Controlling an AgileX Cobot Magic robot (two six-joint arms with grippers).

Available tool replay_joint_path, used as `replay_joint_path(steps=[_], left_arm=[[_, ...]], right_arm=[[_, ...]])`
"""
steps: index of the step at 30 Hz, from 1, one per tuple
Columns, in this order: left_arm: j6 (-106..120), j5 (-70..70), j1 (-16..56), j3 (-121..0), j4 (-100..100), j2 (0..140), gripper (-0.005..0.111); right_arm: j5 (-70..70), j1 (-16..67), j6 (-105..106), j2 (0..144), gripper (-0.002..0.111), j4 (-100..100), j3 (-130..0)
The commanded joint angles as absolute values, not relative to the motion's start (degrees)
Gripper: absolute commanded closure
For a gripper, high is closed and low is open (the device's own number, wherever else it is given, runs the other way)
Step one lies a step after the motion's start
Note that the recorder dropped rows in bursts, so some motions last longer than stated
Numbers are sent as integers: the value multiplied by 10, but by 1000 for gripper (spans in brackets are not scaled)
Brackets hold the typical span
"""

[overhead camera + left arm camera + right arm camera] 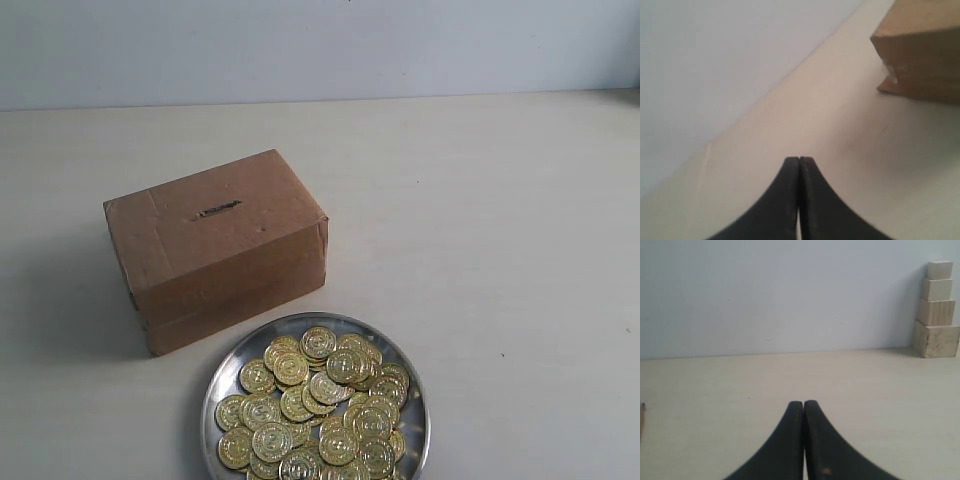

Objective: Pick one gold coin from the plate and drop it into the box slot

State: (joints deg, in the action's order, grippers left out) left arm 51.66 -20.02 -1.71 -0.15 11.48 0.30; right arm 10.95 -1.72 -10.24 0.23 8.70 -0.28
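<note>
Though neither claw has anything in it, we can see both plainly from the wrists: the left gripper [799, 159] has its two black fingers pressed flat together, clenched on nothing, above the pale table [480, 250], with one corner of the box [215, 250] near it in that view. The right gripper [803, 402] is likewise squeezed closed and empty. It faces the light wall [300, 45], where a stack of four wooden blocks [936, 310] stands well apart from it, narrowing toward the top. In the exterior view we find the brown cardboard box sitting at a slight angle, its slot [218, 209] a thin dark slit in the top face. Just beside the box, on the camera's side, lies the shiny plate [213, 395], partly cut off by the lower edge of the view. The gold coins [320, 410] lie heaped in a loose pile on it.
</note>
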Motion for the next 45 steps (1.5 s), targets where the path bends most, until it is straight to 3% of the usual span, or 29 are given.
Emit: replay_joint_path(steps=[1, 10, 21, 45], left_arm=[[393, -195, -14, 0, 127, 0, 107], [377, -195, -14, 0, 124, 0, 107], [150, -195, -14, 0, 124, 0, 107], [116, -197, -14, 0, 124, 0, 107]], right_arm=[[112, -20, -106, 0, 108, 90, 0], [141, -20, -105, 0, 108, 88, 0], [141, -20, -105, 0, 108, 88, 0], [150, -20, -105, 0, 108, 87, 0]])
